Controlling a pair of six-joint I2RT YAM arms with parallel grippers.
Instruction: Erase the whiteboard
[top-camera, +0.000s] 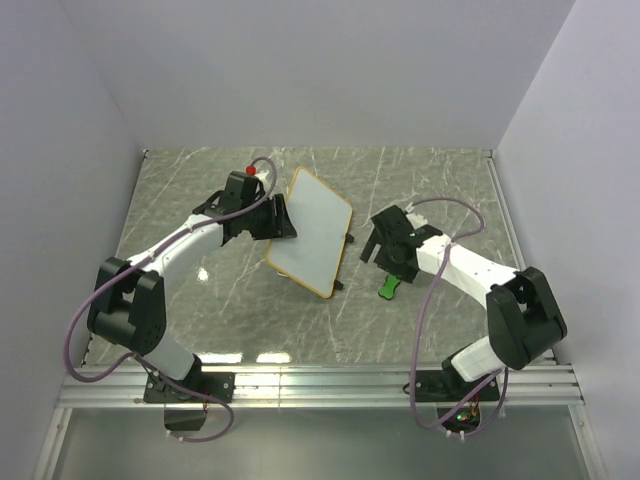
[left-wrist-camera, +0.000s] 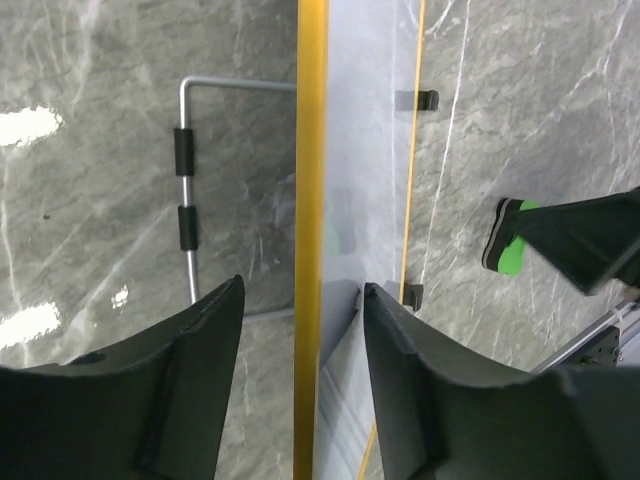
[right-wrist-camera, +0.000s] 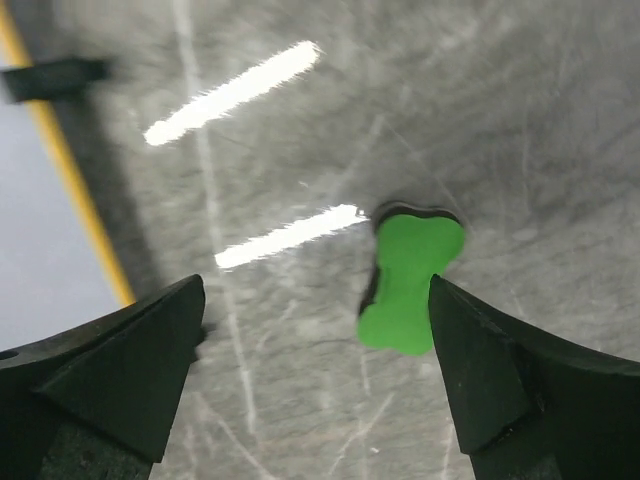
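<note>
The whiteboard (top-camera: 312, 232) has a tan frame and stands tilted on the marble table, propped on a wire stand. My left gripper (top-camera: 280, 222) is open at its left edge. In the left wrist view, the gripper (left-wrist-camera: 300, 290) straddles the yellow frame of the whiteboard (left-wrist-camera: 360, 150): the right finger lies against the white face and the left finger stands apart from the back. The green eraser (top-camera: 390, 287) lies on the table right of the board. My right gripper (top-camera: 386, 262) hovers open above it. In the right wrist view, the eraser (right-wrist-camera: 408, 280) lies near the right finger of that gripper (right-wrist-camera: 315, 290).
The board's wire stand (left-wrist-camera: 185, 190) with black sleeves rests on the table behind it. Grey walls enclose the table on the left, back and right. An aluminium rail (top-camera: 320, 385) runs along the near edge. The eraser (left-wrist-camera: 512, 250) also shows in the left wrist view.
</note>
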